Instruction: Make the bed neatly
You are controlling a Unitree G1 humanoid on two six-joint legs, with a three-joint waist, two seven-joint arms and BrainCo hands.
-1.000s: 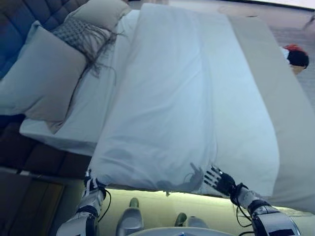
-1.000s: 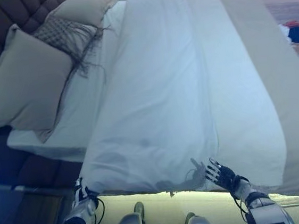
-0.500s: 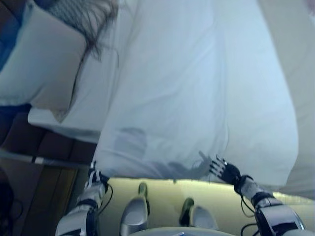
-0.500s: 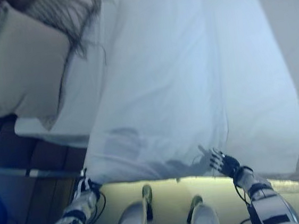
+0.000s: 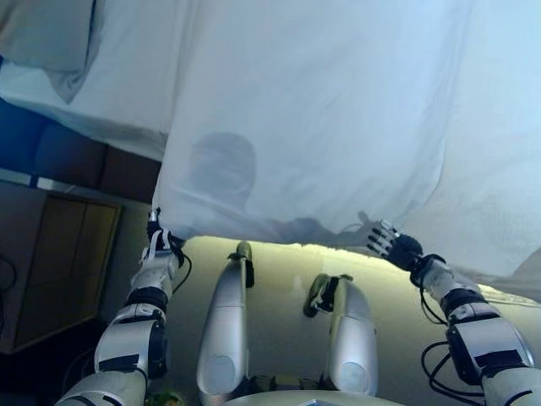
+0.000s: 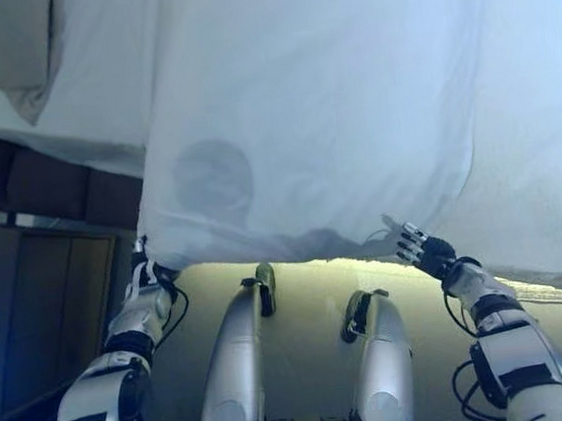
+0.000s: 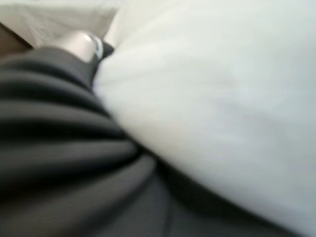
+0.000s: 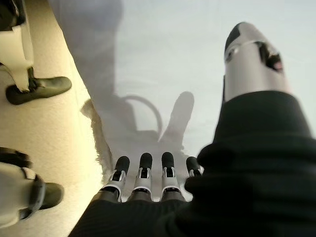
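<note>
Head camera, left eye first: the bed [image 5: 127, 127] fills the top of the view, with a pale yellowish floor [image 5: 279, 279] below and a wooden nightstand [image 5: 59, 254] at the left beside the dark bed base. The white duvet [image 5: 321, 110] lies over the mattress with its long side running across the view, and its near edge hangs over the side of the bed toward the robot. A grey-beige pillow [image 5: 42, 34] sits at the top left corner on the white sheet. The left hand [image 5: 156, 254] is up at the duvet's near left corner; the right hand [image 5: 393, 247] sits at the hanging edge further right, fingers straight and spread.

Right eye: same scene, and the left hand [image 6: 140, 286] is tucked right under the corner of the duvet [image 6: 320, 106] (its fingers are hidden by the cloth, so I can't tell if it's grasping).

Left wrist: mostly dark ribbed cover and white cloth pressed close against it; no way to read the fingers.

Right wrist: the fingers [image 8: 143, 170] are extended straight, just above the duvet's edge [image 8: 163, 74], thumb apart, nothing gripped.
</note>
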